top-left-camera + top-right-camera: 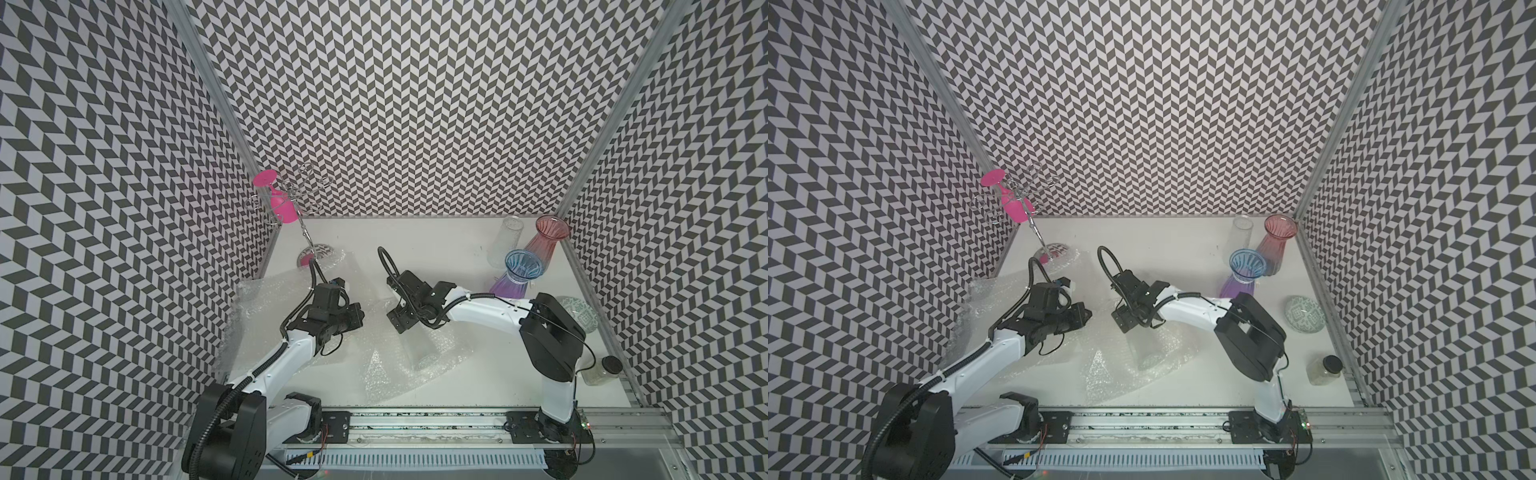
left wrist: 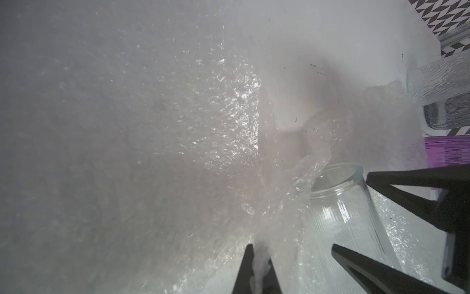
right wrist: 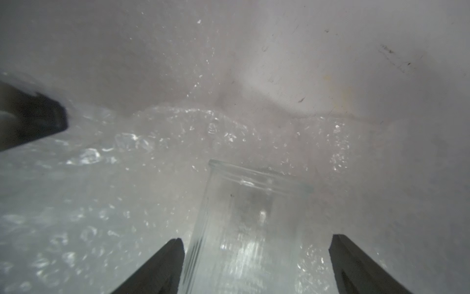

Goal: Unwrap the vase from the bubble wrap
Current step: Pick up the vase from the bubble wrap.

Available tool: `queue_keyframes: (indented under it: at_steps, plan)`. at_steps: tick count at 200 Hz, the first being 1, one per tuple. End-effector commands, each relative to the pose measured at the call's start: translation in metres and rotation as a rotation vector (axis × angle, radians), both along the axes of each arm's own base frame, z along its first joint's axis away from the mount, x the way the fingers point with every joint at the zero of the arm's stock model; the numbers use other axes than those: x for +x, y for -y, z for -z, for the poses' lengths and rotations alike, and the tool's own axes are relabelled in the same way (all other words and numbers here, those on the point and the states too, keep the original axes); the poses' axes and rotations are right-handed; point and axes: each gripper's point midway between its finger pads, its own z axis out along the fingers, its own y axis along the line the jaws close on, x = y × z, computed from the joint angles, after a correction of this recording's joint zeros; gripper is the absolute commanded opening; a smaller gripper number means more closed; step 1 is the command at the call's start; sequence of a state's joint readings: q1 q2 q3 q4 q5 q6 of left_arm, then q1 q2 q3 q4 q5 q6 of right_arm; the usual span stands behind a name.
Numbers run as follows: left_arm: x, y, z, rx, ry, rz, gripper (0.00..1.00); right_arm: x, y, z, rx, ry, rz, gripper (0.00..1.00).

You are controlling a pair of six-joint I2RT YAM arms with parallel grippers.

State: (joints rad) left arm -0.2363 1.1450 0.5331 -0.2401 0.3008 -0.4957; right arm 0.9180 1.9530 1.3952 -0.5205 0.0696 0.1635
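The left fingers [image 2: 245,269] are pinched together on a fold of bubble wrap [image 2: 178,127]. The right fingers [image 3: 162,264] stand apart astride the clear ribbed vase [image 3: 249,216], which lies on its side on the wrap mid-counter [image 1: 436,249]. Tugging the sheet could roll the seemingly ungripped glass away.

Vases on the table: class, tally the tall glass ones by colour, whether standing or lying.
Clear: 2, the standing clear vase and the lying clear vase on the bubble wrap
Pink: 1, the pink vase
Blue and purple: 1, the blue-purple vase
Total: 4
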Motion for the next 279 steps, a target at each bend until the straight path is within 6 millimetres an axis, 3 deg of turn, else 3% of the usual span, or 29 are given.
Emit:
queue_keyframes:
  at_steps: [1,29,57,122,147,183,203,279]
  plan:
    - [0.003,0.001,-0.004,-0.026,0.012,-0.003,0.0,0.006,-0.008,0.012,-0.014,-0.005,-0.01,0.88]
    - [0.004,0.001,-0.006,-0.036,0.019,-0.001,0.0,0.012,-0.009,0.027,-0.075,-0.016,-0.027,0.84]
    - [0.003,0.001,-0.005,-0.04,0.028,0.0,0.0,0.018,-0.013,0.028,-0.094,-0.019,-0.03,0.75]
    - [0.005,-0.007,-0.007,-0.039,0.046,-0.024,0.0,0.021,-0.008,0.02,-0.103,-0.009,-0.031,0.41]
    - [0.007,-0.01,-0.005,-0.036,0.044,-0.033,0.0,0.024,-0.016,-0.013,-0.033,0.022,-0.035,0.28]
    - [0.008,-0.014,-0.001,-0.032,0.032,-0.046,0.0,0.03,-0.027,-0.1,0.13,0.138,-0.047,0.11]
    - [0.009,-0.015,0.0,-0.031,0.03,-0.051,0.0,0.026,-0.027,-0.135,0.209,0.192,-0.063,0.0]
    - [0.008,-0.014,-0.001,-0.038,0.024,-0.049,0.0,0.021,-0.003,-0.185,0.344,0.355,-0.017,0.0]
